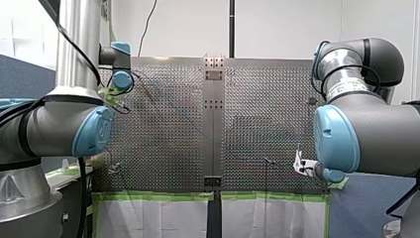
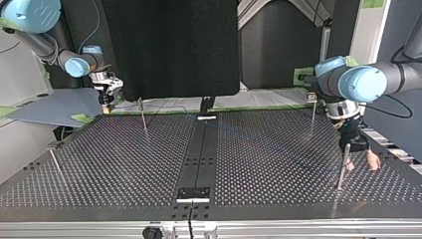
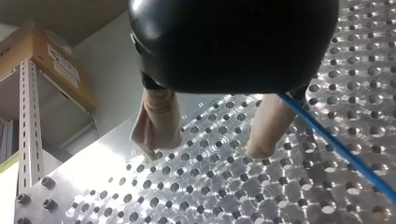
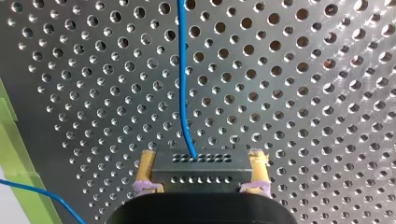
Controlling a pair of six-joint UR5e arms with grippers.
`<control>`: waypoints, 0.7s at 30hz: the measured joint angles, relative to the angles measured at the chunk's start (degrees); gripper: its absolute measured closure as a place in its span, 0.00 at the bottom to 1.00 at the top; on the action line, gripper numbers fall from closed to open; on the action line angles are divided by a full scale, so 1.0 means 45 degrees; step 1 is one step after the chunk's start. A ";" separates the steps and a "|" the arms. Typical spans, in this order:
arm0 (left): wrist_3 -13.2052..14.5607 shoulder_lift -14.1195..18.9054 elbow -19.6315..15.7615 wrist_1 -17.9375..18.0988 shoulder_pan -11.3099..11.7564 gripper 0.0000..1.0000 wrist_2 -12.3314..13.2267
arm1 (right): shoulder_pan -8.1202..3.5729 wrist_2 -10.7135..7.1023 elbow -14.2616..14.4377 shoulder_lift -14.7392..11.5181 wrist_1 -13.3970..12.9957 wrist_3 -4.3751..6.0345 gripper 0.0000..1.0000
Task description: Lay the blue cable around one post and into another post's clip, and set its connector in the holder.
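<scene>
Right gripper [image 2: 107,93]: far left of the top view, near the back edge of the table [image 2: 124,169]. Its wrist view shows yellow pads clamped on the connector.
Connector [image 4: 201,173]: a black block with rows of small holes, pinched between those pads over the perforated plate.
Thin post [image 2: 143,118]: upright, just right of that gripper.
Blue cable [image 4: 183,88]: leaves the connector's face. In the top view it crosses the table's middle as a faint line.
Near post [image 2: 341,169]: upright, just beside my left arm's fingers.
Left gripper [image 2: 359,162]: right side of the top view, low over the table. Its beige fingers are spread with nothing between them, and the cable passes beside one finger.
</scene>
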 joint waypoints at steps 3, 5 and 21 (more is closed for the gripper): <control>0.0054 -0.0007 -0.0052 0.0113 0.0002 0.00 0.0096 | 0.0004 0.0001 0.0001 0.0002 -0.0006 0.0003 0.91; 0.0069 -0.0012 -0.0064 0.0178 0.0005 0.00 0.0194 | 0.0001 0.0001 0.0000 0.0002 -0.0009 0.0004 0.91; -0.0232 -0.0659 -0.0072 0.0304 -0.0036 0.00 0.0698 | -0.0251 0.0141 -0.0159 -0.0300 0.0620 -0.0526 0.91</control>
